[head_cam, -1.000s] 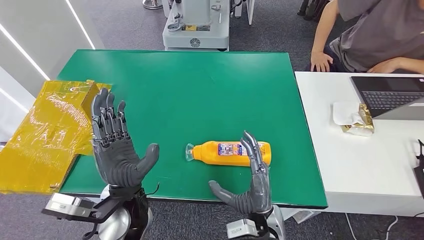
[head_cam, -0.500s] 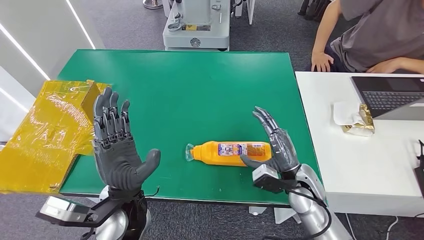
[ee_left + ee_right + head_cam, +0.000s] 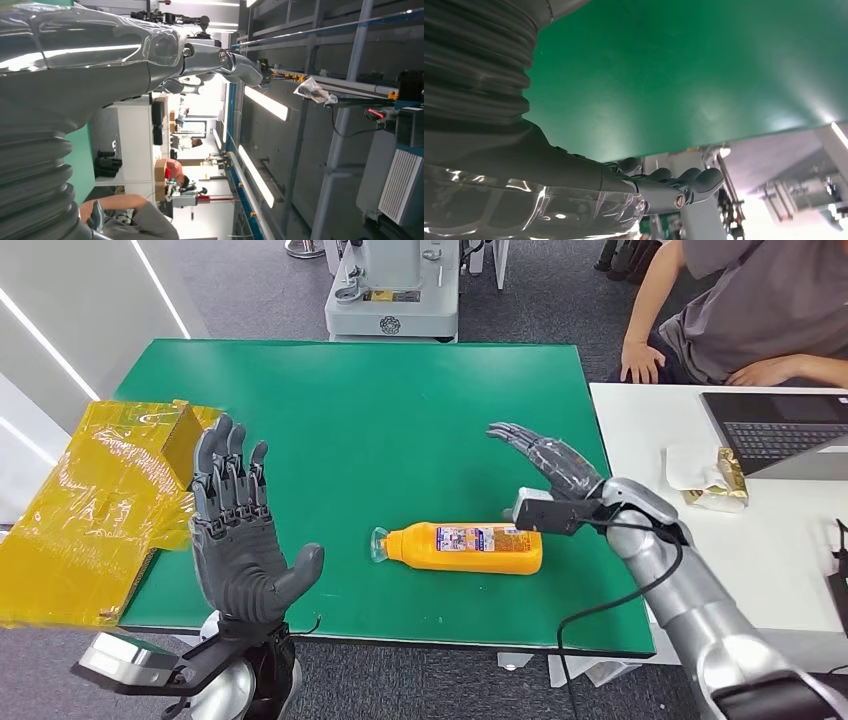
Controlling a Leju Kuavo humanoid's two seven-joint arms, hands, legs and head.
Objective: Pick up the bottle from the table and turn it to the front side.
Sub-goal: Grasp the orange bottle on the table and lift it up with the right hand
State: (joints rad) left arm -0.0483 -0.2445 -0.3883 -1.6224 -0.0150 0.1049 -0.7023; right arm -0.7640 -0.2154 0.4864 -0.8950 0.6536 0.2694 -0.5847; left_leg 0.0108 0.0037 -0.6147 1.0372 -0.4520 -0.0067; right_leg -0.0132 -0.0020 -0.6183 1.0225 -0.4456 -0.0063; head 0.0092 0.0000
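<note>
An orange bottle with a clear cap and a printed label lies on its side on the green table, cap toward my left. My right hand hovers open above the table just beyond the bottle's base end, fingers spread, not touching it; the right wrist view shows its fingers over the green surface. My left hand is raised upright near the table's front left edge, palm open and empty, well apart from the bottle. Its fingers point up toward the ceiling in the left wrist view.
A yellow plastic-wrapped box sits at the table's left edge beside my left hand. A white table on the right holds a laptop and a wrapped packet. A seated person is at the back right; a machine base stands behind.
My right hand has swung from the table's front edge down and over the bottle's base end to its far side, arm stretching out. The left hand barely shifted. The bottle has not moved.
</note>
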